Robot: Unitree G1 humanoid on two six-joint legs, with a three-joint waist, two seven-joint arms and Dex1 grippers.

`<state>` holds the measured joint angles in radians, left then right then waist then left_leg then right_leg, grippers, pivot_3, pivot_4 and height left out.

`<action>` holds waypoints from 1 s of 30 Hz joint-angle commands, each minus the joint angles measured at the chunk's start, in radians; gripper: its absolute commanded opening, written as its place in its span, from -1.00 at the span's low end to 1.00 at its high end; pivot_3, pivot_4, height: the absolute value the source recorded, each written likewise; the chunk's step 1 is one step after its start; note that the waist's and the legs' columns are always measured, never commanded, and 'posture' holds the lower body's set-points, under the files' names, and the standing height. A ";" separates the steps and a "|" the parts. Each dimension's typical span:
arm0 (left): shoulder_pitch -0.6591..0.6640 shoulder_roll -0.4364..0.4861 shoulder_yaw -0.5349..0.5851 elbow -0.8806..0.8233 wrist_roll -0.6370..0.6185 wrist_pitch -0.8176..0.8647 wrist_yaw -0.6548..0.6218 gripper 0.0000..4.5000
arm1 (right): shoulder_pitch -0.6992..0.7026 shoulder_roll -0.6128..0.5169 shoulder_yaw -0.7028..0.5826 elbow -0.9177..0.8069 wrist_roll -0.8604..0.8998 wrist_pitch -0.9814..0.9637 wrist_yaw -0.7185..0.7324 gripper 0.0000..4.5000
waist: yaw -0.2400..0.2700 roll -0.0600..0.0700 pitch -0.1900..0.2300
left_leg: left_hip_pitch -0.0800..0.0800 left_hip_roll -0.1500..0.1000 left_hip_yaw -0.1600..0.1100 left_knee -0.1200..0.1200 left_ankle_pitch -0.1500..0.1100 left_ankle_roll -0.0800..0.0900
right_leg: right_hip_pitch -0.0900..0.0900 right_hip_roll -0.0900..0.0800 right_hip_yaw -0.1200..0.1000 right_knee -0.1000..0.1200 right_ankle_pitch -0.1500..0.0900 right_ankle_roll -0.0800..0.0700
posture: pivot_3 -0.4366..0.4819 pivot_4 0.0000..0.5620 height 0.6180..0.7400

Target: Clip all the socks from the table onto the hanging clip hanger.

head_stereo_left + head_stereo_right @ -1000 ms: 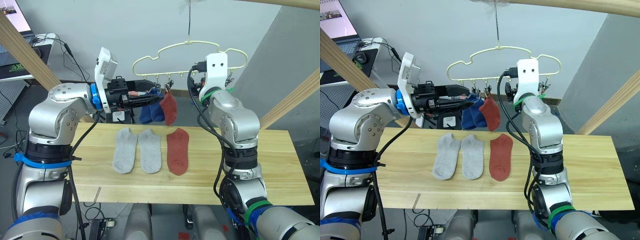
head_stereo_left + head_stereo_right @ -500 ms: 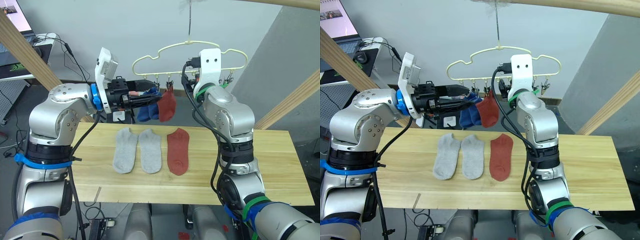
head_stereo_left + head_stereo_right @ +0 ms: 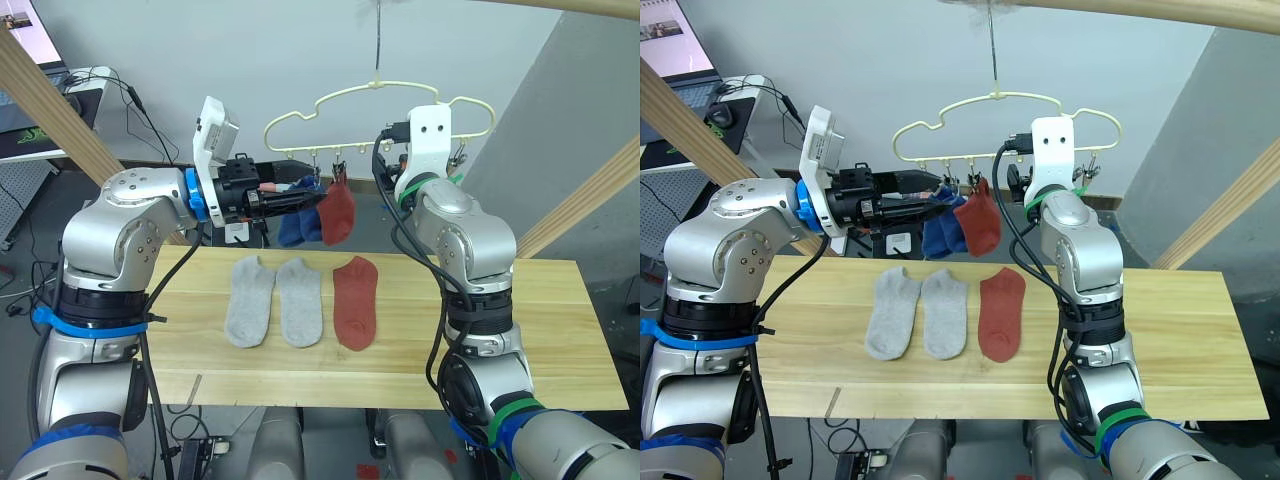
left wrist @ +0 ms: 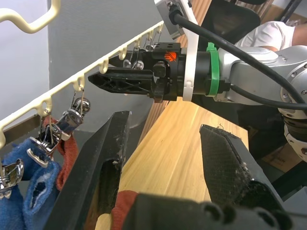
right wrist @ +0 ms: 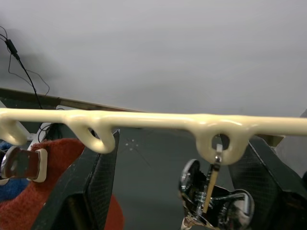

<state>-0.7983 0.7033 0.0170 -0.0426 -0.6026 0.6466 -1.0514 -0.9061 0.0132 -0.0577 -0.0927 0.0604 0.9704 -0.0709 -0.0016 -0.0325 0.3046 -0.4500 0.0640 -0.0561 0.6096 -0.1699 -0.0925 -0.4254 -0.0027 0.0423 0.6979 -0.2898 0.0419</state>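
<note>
The cream clip hanger (image 3: 378, 84) hangs over the table's (image 3: 560, 330) far edge. Two blue socks (image 3: 295, 226) and a rust red sock (image 3: 338, 213) hang clipped at its left. Two grey socks (image 3: 250, 300) (image 3: 300, 300) and a red sock (image 3: 355, 302) lie flat side by side on the board. My left gripper (image 4: 165, 124) is open, level with the hanging socks and just left of the red one. My right gripper (image 5: 182, 143) is open, its fingers straddling the hanger bar (image 5: 158, 120) beside a bare metal clip (image 5: 213, 191).
Slanted wooden beams stand at the left (image 3: 50, 100) and right (image 3: 590, 200) of the table. A desk with a laptop (image 3: 680, 50) and cables sits behind at the far left. The board's right half is bare wood.
My right wrist swung left along the hanger, then came back right. The hanging red sock tilted slightly. My left gripper stayed about where it was.
</note>
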 commanded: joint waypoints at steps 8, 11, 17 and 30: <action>-0.012 -0.002 0.016 -0.023 0.015 -0.022 -0.007 0.15 | 0.005 0.010 -0.003 -0.109 -0.003 0.076 -0.028 0.53 | 0.000 0.000 0.000 | 0.000 0.000 0.000 0.000 0.000 0.000 | 0.000 0.000 0.000 0.000 0.000 0.000 | 0.19 0.01 1.00; -0.012 -0.004 0.016 -0.022 0.015 -0.020 -0.007 0.15 | 0.017 0.010 0.000 -0.122 -0.007 0.091 -0.033 0.53 | 0.000 0.000 0.000 | 0.000 0.000 0.000 0.000 0.000 0.000 | 0.000 0.000 0.000 0.000 0.000 0.000 | 0.19 0.01 1.00; -0.012 -0.009 0.015 -0.018 0.018 -0.023 -0.008 0.15 | 0.022 0.013 -0.002 -0.125 -0.001 0.096 -0.034 0.53 | 0.000 0.000 0.000 | 0.000 0.000 0.000 0.000 0.000 0.000 | 0.000 0.000 0.000 0.000 0.000 0.000 | 0.18 -0.01 1.00; -0.010 -0.017 0.019 -0.019 0.026 -0.027 -0.006 0.15 | 0.004 0.016 -0.002 -0.112 0.001 0.091 -0.037 0.12 | 0.000 0.000 0.000 | 0.000 0.000 0.000 0.000 0.000 0.000 | 0.000 0.000 0.000 0.000 0.000 0.000 | 0.19 -0.02 1.00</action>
<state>-0.7982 0.6833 0.0170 -0.0418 -0.5781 0.6425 -1.0570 -0.8768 0.0226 -0.0569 -0.1697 0.0596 1.0758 -0.1051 -0.0021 -0.0324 0.3046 -0.4500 0.0641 -0.0561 0.6096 -0.1699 -0.0925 -0.4254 -0.0027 0.0422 0.6978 -0.2898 0.0419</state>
